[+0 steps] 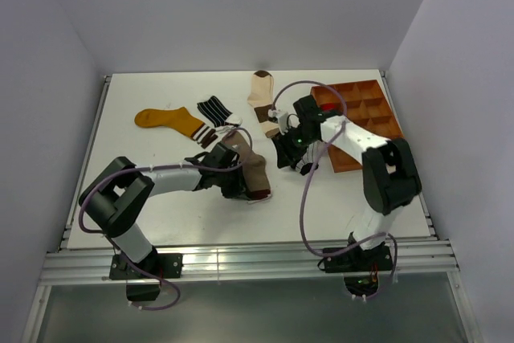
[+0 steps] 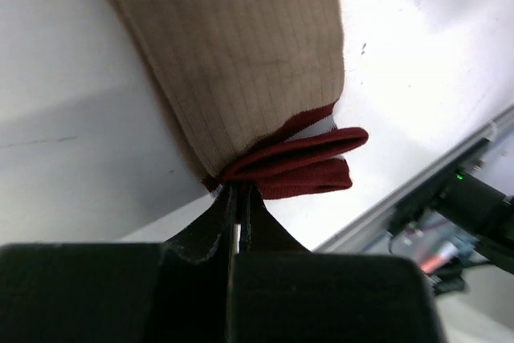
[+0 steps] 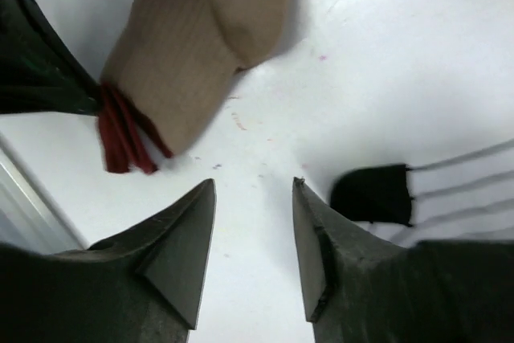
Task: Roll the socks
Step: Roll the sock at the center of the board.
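Observation:
A taupe sock (image 1: pixel 250 165) lies at the table's middle, with dark red fabric (image 2: pixel 297 165) at its near end. I cannot tell if the red is its cuff or a red sock under it. My left gripper (image 1: pixel 239 186) is shut on that end (image 2: pixel 238 192). My right gripper (image 1: pixel 283 158) is open and empty (image 3: pixel 254 186) just above the table, between the taupe sock (image 3: pixel 193 46) and the black toe of a white pinstriped sock (image 3: pixel 373 194). A mustard sock (image 1: pixel 167 120), a black-white striped sock (image 1: pixel 215 109) and a cream-and-brown sock (image 1: pixel 262 92) lie flat farther back.
A brown compartmented tray (image 1: pixel 363 110) stands at the back right, close behind the right arm. The metal rail of the table's front edge (image 2: pixel 426 190) runs near the left gripper. White walls close the table on three sides.

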Tool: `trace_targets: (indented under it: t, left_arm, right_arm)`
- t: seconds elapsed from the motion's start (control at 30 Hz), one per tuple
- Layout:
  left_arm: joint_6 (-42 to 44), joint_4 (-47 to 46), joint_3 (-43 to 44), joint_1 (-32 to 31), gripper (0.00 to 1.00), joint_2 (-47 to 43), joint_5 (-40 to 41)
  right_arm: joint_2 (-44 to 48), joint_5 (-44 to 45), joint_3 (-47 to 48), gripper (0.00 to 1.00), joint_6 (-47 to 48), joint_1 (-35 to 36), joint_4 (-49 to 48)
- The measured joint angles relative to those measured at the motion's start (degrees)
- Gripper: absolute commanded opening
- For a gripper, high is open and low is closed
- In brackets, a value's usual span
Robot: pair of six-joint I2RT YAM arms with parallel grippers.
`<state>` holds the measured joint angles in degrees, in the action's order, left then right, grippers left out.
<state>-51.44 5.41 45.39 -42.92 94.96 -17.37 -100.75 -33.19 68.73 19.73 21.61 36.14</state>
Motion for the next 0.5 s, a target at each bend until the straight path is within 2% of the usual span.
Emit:
trace_targets:
  t: [0.2, 0.37, 0.5]
  left_arm:
    - [-1.22, 4.04, 0.63, 3.61, 0.00, 1.62, -8.11]
    - [-2.86, 5.90, 0.63, 5.07, 0.00, 3.26, -13.68]
    - [-4.02, 6.93, 0.61, 6.16, 0.00, 4.31, -16.92]
  right_arm:
    - [19.19, 8.79, -11.98, 0.49, 7.96, 3.23, -8.37]
    - [32.65, 14.47, -27.36, 0.50, 16.31, 15.96, -18.01]
    - [37.33, 17.49, -37.13, 0.48, 20.44, 25.03, -22.93]
